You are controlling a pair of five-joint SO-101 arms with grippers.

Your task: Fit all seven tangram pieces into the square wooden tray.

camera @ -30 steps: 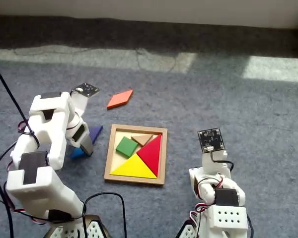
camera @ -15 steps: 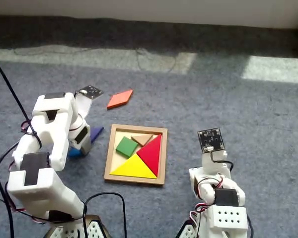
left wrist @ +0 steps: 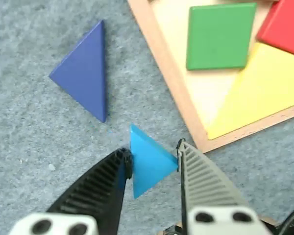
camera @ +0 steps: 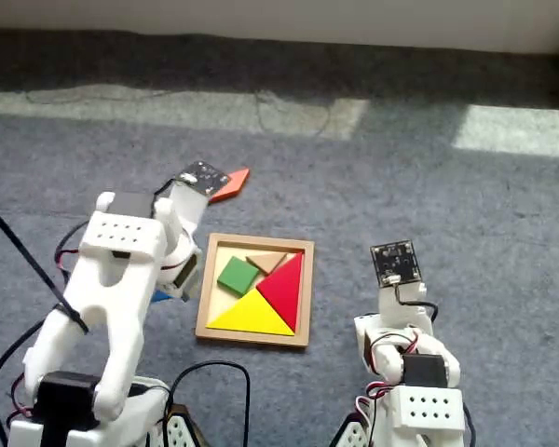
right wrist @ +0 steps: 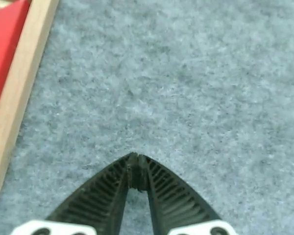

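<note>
Tray (camera: pixel 257 240) lies on the grey surface (camera: pixel 447 205) between the two arms. It holds four pieces: green square (camera: pixel 237 276), tan triangle (camera: pixel 266 262), red triangle (camera: pixel 284 284) and yellow triangle (camera: pixel 250 315), with bare wood along the side toward the left arm (camera: pixel 121 270). Left gripper (left wrist: pixel 153 152) sits just outside that side of the tray, near the yellow triangle's corner. Its fingers are closed on the light blue triangle (left wrist: pixel 149 166), one against a flat edge and the other on the opposite corner; whether the piece is lifted off the surface I cannot tell. Dark blue triangle (left wrist: pixel 83 73) lies flat on the surface just beyond it, apart from both the tray rim and the held piece. From above, the left arm covers the dark blue triangle and nearly all of the light blue one. Its wrist board overlaps one end of the orange parallelogram (camera: pixel 231 184), which lies on the surface past the tray's far side. Right gripper (right wrist: pixel 137 172) is fully closed with nothing in it, low over the surface, near the tray's rim on the red triangle's side.
</note>
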